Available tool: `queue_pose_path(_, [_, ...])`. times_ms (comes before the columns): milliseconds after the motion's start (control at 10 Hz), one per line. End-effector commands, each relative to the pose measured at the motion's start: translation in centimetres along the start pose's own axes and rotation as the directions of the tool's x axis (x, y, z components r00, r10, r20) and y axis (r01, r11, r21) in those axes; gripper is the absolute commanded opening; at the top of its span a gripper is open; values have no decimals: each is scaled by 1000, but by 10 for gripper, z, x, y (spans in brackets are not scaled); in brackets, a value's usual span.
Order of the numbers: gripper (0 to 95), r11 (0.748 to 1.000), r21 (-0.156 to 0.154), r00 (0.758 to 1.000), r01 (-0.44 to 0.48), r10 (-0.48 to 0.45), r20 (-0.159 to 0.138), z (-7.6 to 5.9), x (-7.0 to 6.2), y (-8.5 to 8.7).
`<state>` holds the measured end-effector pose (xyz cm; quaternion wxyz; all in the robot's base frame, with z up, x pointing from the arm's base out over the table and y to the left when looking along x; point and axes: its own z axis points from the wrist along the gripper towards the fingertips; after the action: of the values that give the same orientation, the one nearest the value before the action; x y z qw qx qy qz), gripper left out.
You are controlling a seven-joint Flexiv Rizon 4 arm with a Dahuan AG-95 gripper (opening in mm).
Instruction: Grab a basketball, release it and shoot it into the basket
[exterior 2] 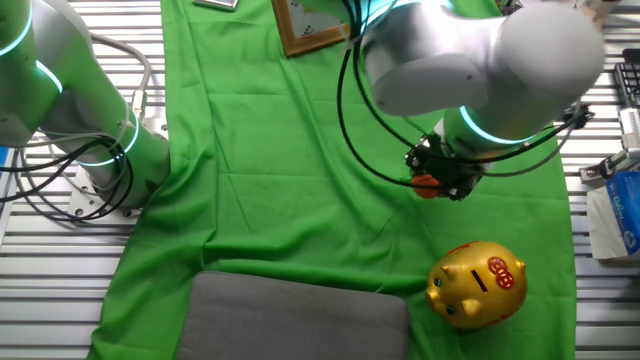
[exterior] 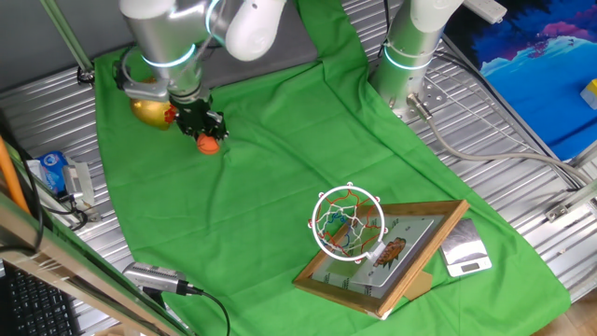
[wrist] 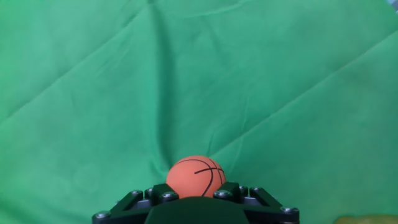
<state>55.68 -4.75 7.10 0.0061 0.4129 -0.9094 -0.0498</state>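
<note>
The basketball (exterior: 208, 143) is a tiny orange ball with thin dark lines. My gripper (exterior: 205, 131) is shut on it, low over the green cloth at the far left of the table. In the hand view the ball (wrist: 196, 176) sits between the black fingers (wrist: 163, 194). In the other fixed view the ball (exterior 2: 426, 184) shows under the gripper (exterior 2: 437, 176). The basket (exterior: 347, 222), a white ring with red-and-white net, is fixed to a wooden-framed picture backboard (exterior: 387, 257) standing at the near right, well away from the gripper.
A gold piggy bank (exterior: 149, 110) stands just behind the gripper; it also shows in the other fixed view (exterior 2: 477, 284). A second arm's base (exterior: 408, 56) stands at the back right. A small silver scale (exterior: 465, 252) lies beside the backboard. A grey pad (exterior 2: 295, 320) lies on the cloth.
</note>
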Motion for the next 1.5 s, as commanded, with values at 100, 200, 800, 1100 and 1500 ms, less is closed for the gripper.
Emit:
queue_pose_path(100, [0, 1000, -3, 1000, -25, 25, -10, -18, -4, 2])
queue_pose_path(200, [0, 999, 1, 999, -33, 33, -17, -27, -6, 3])
queue_pose_path(800, [0, 997, -2, 997, -73, 73, -33, -67, -16, 15])
queue_pose_path(1100, [0, 997, -9, 997, -73, 73, -40, -68, -16, 15])
queue_pose_path(1500, [0, 999, 6, 997, -46, 47, -62, -67, -15, 15])
